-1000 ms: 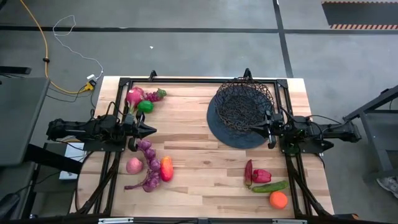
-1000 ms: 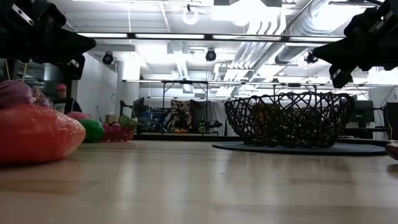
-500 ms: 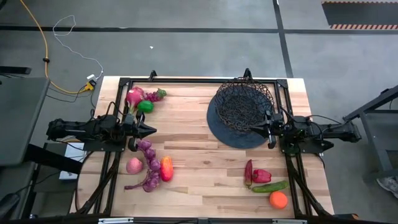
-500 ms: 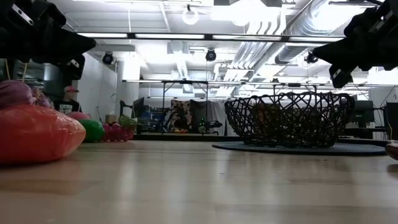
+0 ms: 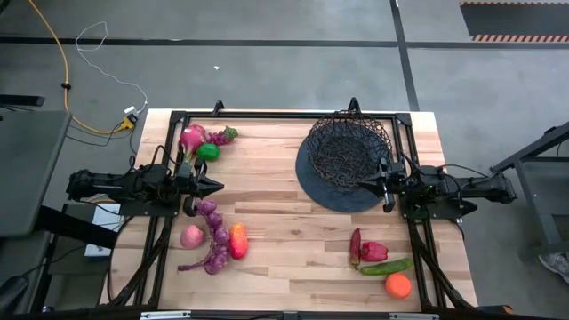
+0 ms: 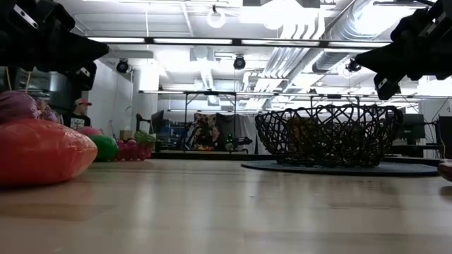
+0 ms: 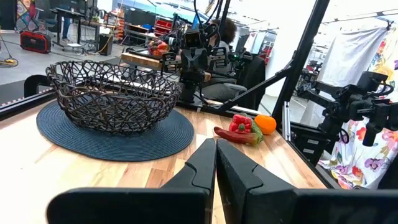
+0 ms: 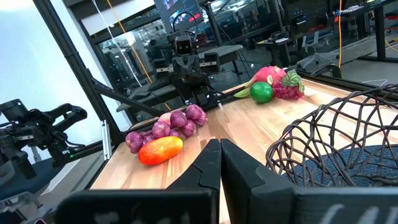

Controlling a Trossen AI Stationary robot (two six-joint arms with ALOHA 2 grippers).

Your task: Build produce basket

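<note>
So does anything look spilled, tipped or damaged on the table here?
Nothing stands out. The round black wire-mesh basket sits upright and empty on its dark grey round mat; the toy produce lies in three tidy clusters on the wooden table.

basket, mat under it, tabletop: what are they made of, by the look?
Basket: likely dark metal wire, matte; thin strands in an open lattice. Mat: probably woven fabric or cord, dull grey; fine concentric ribbing shows. Tabletop: wood, light butcher-block with slight sheen; parallel planks and grain.
</note>
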